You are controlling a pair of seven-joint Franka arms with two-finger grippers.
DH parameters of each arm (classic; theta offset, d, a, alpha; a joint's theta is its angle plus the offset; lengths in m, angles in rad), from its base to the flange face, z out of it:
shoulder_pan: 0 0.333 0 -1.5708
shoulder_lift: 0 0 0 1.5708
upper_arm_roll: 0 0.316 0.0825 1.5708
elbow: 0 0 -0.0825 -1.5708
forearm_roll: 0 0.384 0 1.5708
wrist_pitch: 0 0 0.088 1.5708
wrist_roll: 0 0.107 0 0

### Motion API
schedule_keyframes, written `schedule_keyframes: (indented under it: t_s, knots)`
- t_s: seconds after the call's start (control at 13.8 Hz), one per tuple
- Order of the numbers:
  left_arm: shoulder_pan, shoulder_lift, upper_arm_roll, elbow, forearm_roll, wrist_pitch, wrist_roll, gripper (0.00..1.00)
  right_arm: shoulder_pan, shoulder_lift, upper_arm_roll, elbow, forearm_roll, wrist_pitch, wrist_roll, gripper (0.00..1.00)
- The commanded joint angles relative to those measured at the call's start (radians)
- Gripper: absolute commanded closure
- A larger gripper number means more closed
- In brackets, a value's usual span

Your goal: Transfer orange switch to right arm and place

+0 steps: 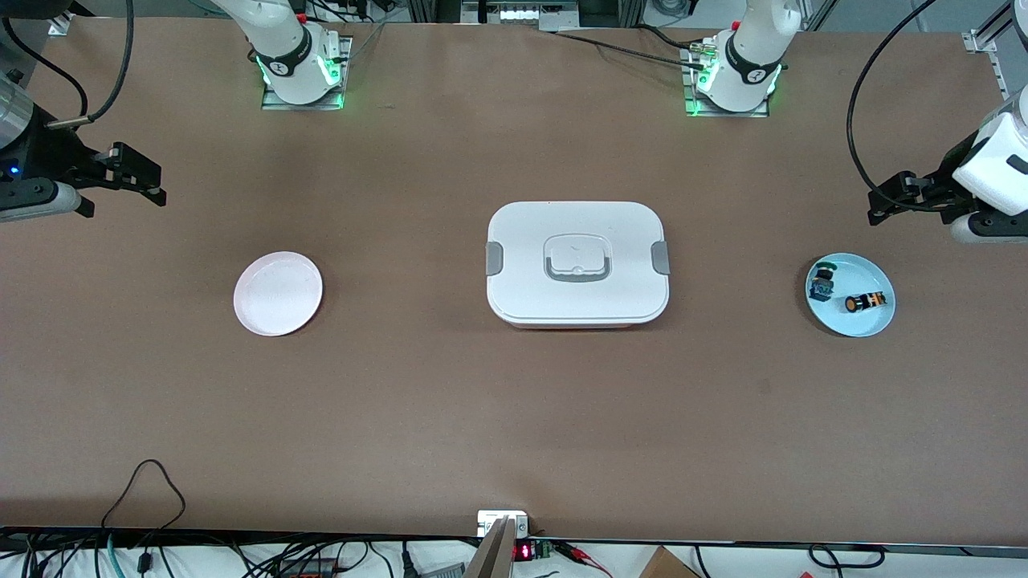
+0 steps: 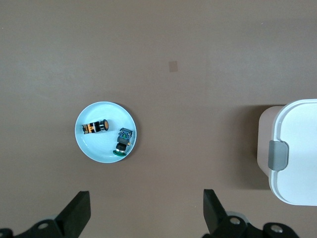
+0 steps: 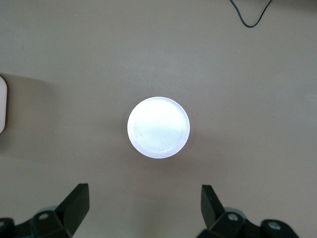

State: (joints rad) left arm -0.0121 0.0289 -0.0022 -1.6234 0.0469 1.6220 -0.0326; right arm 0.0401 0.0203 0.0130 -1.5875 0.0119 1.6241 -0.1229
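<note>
Orange switch (image 1: pixel 866 302): lying in the blue plate (image 1: pixel 835 318) – apart from both pincers
Left pincer (image 2: pixel 146 213): up over the counter (image 1: pixel 514 401) beside that plate – wide, holding nothing
Right pincer (image 3: pixel 143 210): wide, holding nothing

White lidded box (image 1: pixel 577 263), pink plate (image 1: pixel 278 293), blue plate (image 1: pixel 842 319), green-topped switch (image 1: pixel 821 282)

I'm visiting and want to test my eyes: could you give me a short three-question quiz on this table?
1. True or false: the orange switch lies on the blue plate.
2. What else shares that plate: A) a green-and-blue switch, B) a spoon?
3. Is the left gripper or right gripper holding anything?

Key: 1 true. 2 A. 3 No, both are open; the right one hangs above the pink plate.
</note>
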Motion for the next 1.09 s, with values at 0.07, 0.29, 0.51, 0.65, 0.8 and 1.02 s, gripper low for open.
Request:
schedule_keyframes:
  t_s: [0.07,0.29,0.51,0.65,0.8,1.02]
  knots:
    - [-0.002,0.037,0.001,0.04,0.018,-0.028,0.016,0.0,-0.002,-0.005,0.007,0.001,-0.013,0.003,-0.011,0.0]
    - [-0.005,0.043,0.001,0.051,-0.024,-0.025,0.016,0.0,-0.002,-0.005,0.007,0.001,-0.013,0.003,-0.009,0.0]
    - [0.0,0.068,0.004,0.057,-0.033,-0.025,0.017,0.0,-0.002,-0.005,0.007,0.001,-0.012,0.003,-0.009,0.0]
    - [-0.002,0.069,0.005,0.057,-0.022,-0.031,0.016,0.0,-0.002,-0.005,0.007,0.001,-0.013,0.003,-0.009,0.0]
    - [0.0,0.089,0.005,0.056,-0.021,-0.066,0.016,0.0,-0.002,-0.005,0.007,0.001,-0.013,0.003,-0.009,0.0]
    - [0.039,0.118,0.011,0.053,-0.019,-0.074,0.016,0.0,-0.002,-0.005,0.007,0.001,-0.013,0.003,-0.009,0.0]
